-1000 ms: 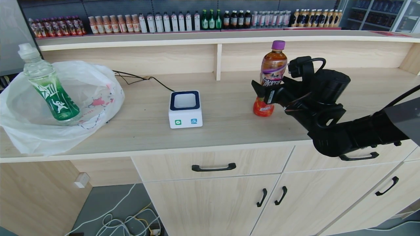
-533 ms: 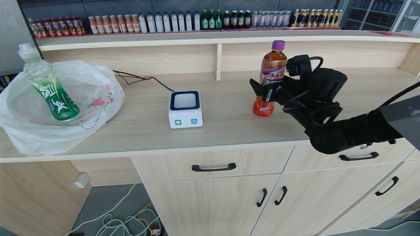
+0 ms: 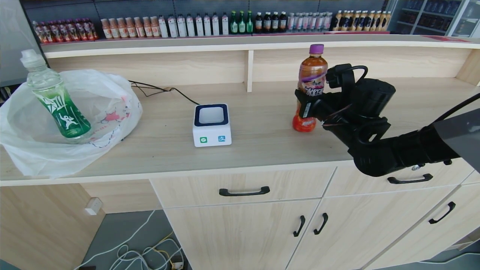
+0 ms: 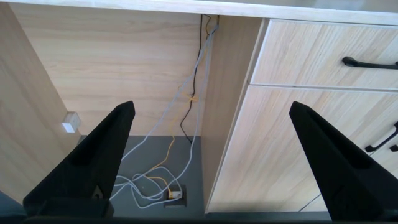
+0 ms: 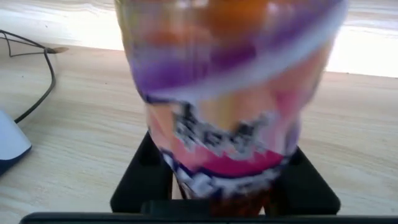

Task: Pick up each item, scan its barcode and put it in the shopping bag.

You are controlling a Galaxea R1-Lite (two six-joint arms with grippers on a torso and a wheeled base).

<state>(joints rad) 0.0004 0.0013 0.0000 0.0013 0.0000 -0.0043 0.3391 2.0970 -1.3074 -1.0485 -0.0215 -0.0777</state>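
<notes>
An orange drink bottle with a purple cap stands on the right part of the wooden counter. My right gripper is shut on it at the label, one black finger on each side. Up close the bottle sits between the fingers. The white barcode scanner rests mid-counter, left of the bottle. A white plastic shopping bag lies at the counter's left end with a green-labelled bottle standing in it. My left gripper hangs open above counter height, facing the cabinet fronts.
A black cable runs from the back wall to the scanner. A raised shelf with a divider edges the counter's back. Drawers and doors with black handles sit below. Loose cables lie on the floor.
My right gripper's fingers have closed in on the orange bottle, and the bottle has shifted slightly to the right. The left arm's view gives no earlier frame.
</notes>
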